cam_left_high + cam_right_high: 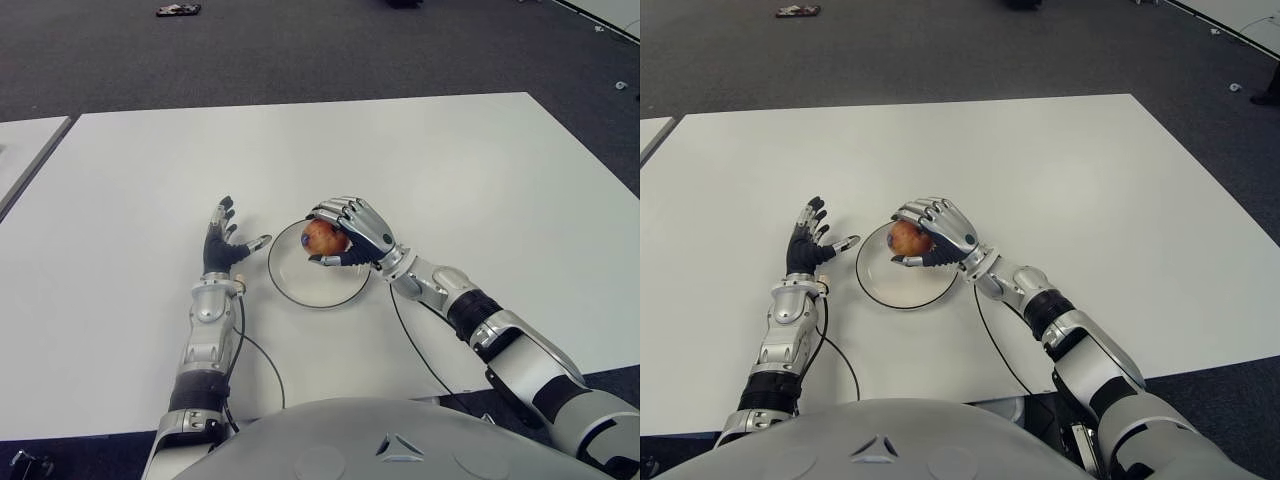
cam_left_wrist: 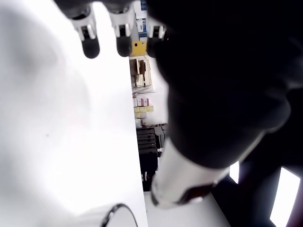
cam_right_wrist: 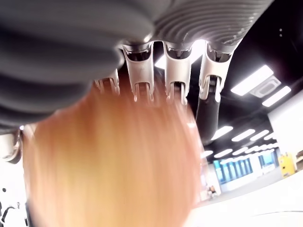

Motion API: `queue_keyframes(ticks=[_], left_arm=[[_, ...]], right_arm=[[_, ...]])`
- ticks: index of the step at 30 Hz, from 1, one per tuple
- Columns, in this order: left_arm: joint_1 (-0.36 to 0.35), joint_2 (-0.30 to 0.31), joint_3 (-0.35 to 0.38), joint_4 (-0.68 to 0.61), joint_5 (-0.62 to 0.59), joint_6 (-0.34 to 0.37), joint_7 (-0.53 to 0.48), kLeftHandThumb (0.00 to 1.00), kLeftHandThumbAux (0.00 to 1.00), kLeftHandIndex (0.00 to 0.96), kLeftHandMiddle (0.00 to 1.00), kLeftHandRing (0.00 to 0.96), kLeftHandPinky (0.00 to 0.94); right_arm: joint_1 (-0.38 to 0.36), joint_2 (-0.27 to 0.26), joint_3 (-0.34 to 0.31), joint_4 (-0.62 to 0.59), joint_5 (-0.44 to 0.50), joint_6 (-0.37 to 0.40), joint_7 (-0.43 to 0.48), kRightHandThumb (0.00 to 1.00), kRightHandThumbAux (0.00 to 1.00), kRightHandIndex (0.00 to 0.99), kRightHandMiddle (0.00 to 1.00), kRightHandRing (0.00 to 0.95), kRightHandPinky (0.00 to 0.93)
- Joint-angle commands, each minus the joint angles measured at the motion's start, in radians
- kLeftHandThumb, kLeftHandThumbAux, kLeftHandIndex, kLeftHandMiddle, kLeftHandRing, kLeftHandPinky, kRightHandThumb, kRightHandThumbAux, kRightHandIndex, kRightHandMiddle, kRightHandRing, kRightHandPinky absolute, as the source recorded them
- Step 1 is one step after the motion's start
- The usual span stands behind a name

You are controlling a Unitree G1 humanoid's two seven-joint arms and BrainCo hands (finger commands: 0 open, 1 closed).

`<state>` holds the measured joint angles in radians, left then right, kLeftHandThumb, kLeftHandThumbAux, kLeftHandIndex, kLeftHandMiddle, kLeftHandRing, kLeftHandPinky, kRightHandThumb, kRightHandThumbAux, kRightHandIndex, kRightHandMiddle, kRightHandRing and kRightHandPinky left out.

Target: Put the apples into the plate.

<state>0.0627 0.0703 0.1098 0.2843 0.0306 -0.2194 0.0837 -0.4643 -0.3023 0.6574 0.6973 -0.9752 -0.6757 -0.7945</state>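
One red-and-yellow apple [image 1: 321, 237] is gripped in my right hand [image 1: 342, 235], whose fingers curl over it just above the far right part of the clear round plate [image 1: 300, 285]. In the right wrist view the apple [image 3: 111, 161] fills the palm under the curled fingers [image 3: 176, 80]. The plate lies on the white table [image 1: 450, 170] in front of me and holds nothing. My left hand [image 1: 224, 240] is beside the plate's left rim, fingers spread and holding nothing.
A thin black cable [image 1: 415, 345] runs along the table from my right wrist toward the near edge. Dark carpet [image 1: 300, 50] lies beyond the table's far edge, with a small dark object [image 1: 178, 10] on it. Another white table edge [image 1: 25, 150] shows at far left.
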Motion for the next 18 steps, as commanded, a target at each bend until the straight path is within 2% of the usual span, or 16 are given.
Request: queue_keyframes(ticks=[1, 18], left_arm=[[0.0, 0.006, 0.002, -0.001, 0.006, 0.015, 0.004, 0.0, 0.284, 0.0, 0.0, 0.0, 0.024], [0.001, 0.011, 0.005, -0.008, -0.003, 0.022, -0.005, 0.0, 0.292, 0.0, 0.0, 0.0, 0.017]], right_arm=[[0.02, -0.011, -0.011, -0.033, 0.01, 0.032, 0.044, 0.224, 0.334, 0.016, 0.0, 0.0, 0.0], [0.051, -0.014, -0.006, -0.08, 0.001, 0.078, 0.121, 0.2, 0.378, 0.061, 0.0, 0.0, 0.0]])
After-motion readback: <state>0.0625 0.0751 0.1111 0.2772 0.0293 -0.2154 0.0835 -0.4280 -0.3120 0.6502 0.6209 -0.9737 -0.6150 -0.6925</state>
